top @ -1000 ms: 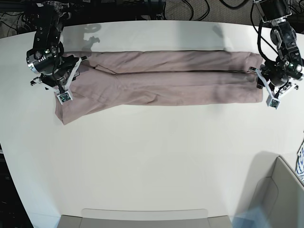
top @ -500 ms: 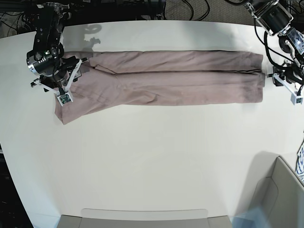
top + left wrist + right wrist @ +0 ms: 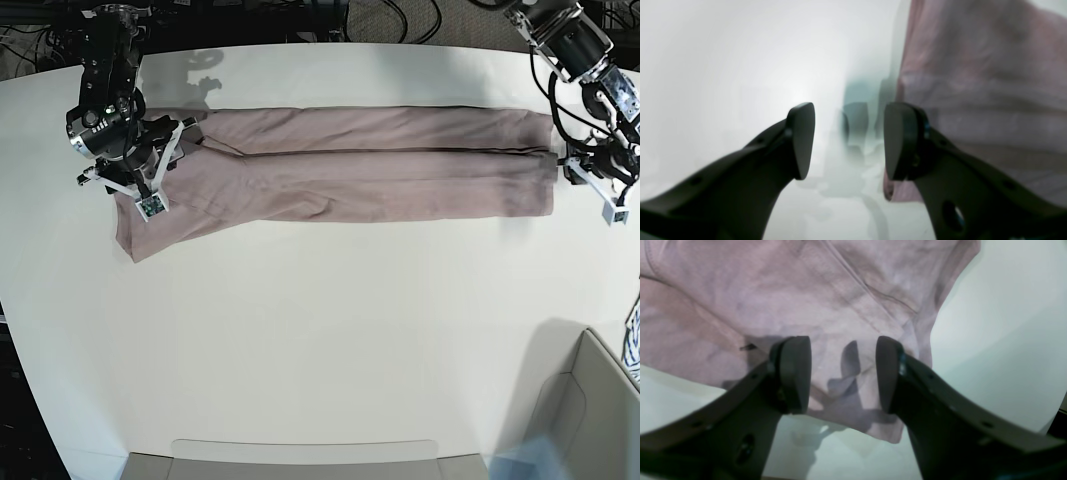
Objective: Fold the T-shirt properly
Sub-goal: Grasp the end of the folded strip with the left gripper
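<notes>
Moved off the T-shirt [image 3: 340, 165] hem to the right: left gripper [image 3: 590, 185], spread, empty. Right gripper [image 3: 843, 373] spread above the left end. Lies long-folded on far surface [image 3: 320, 330], awaiting crosswise fold.

The left wrist view is blurred beyond the gripper fingers. The wrinkled dusty-pink cloth T-shirt [image 3: 983, 100] runs off its top and right edges, weave unreadable. In the base view, the right arm's black pincer [image 3: 128, 172] hides the shirt's end.
</notes>
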### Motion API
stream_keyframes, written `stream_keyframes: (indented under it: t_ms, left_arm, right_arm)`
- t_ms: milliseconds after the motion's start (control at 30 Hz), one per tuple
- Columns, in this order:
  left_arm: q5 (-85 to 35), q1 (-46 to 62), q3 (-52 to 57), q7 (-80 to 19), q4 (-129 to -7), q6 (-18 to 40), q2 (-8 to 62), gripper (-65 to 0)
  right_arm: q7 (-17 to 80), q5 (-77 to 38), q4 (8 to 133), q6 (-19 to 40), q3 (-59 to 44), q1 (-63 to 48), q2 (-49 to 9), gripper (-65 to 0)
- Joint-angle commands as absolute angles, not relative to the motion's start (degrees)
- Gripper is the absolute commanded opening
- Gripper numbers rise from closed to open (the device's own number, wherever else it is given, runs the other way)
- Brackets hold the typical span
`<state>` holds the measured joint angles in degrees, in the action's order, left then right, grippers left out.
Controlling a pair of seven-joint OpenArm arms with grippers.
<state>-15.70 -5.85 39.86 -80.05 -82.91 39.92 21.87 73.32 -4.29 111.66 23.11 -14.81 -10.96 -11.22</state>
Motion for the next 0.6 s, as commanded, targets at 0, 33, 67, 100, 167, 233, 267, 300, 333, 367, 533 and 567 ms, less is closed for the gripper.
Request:
stream_keyframes:
  t_ms: [0, 33, 67, 100, 167, 233, 267, 300, 333, 367, 533, 567]
  left_arm:
    - [-16.1, -6.4, 39.9, -80.0, -84.0, 40.0, 22.4, -32.1]
    - [-16.1, -6.4, 39.9, -80.0, -84.0, 40.0, 21.9, -32.1]
    - [-16.1, -6.3, 39.9, -80.0, -84.0, 40.0, 21.6, -32.1]
    - [-16.1, -6.3, 39.9, -80.0, -84.0, 40.0, 21.4, -32.1]
    - [-16.1, -6.3, 39.9, -80.0, -84.0, 40.0, 21.2, -32.1]
    - [-16.1, -6.3, 39.8, -80.0, -84.0, 40.0, 20.9, -32.1]
    - [-16.1, -6.3, 39.3, -80.0, -84.0, 40.0, 20.5, -32.1]
    - [-16.0, -6.2, 38.5, -80.0, -84.0, 40.0, 20.4, -32.1]
    - [-15.8, -6.2, 37.6, -80.0, -84.0, 40.0, 20.2, -32.2]
    - [-15.8, -6.1, 36.9, -80.0, -84.0, 40.0, 20.1, -32.2]
    - [-15.1, -4.2, 34.5, -79.0, -83.6, 40.0, 18.4, -32.2]
    - [-14.4, -4.2, 34.3, -78.3, -83.1, 40.0, 18.3, -32.2]
  right_arm:
    - [72.9, -4.1, 112.5, 23.2, -15.1, -10.2, -11.7, -34.0]
    - [72.9, -4.1, 112.5, 23.2, -15.1, -10.2, -11.7, -34.0]
    - [72.9, -4.1, 112.5, 23.2, -15.1, -10.2, -11.7, -34.0]
    - [72.9, -4.1, 112.5, 23.2, -15.1, -10.2, -11.7, -34.0]
    - [72.9, -4.1, 112.5, 23.2, -15.1, -10.2, -11.7, -34.0]
    - [72.9, -4.1, 112.5, 23.2, -15.1, -10.2, -11.7, -34.0]
    - [72.9, -4.1, 112.5, 23.2, -15.1, -10.2, -11.7, -34.0]
    - [72.9, -4.1, 112.5, 23.2, -15.1, -10.2, -11.8, -34.0]
    - [72.9, -4.1, 112.5, 23.2, -15.1, -10.2, -11.8, -34.0]
    - [72.9, -4.1, 112.5, 23.2, -15.1, -10.2, -11.8, -34.0]
    - [72.8, -4.1, 112.4, 23.2, -15.0, -10.2, -11.8, -34.0]
    - [72.8, -4.1, 112.4, 23.2, -15.0, -10.2, -11.9, -34.0]
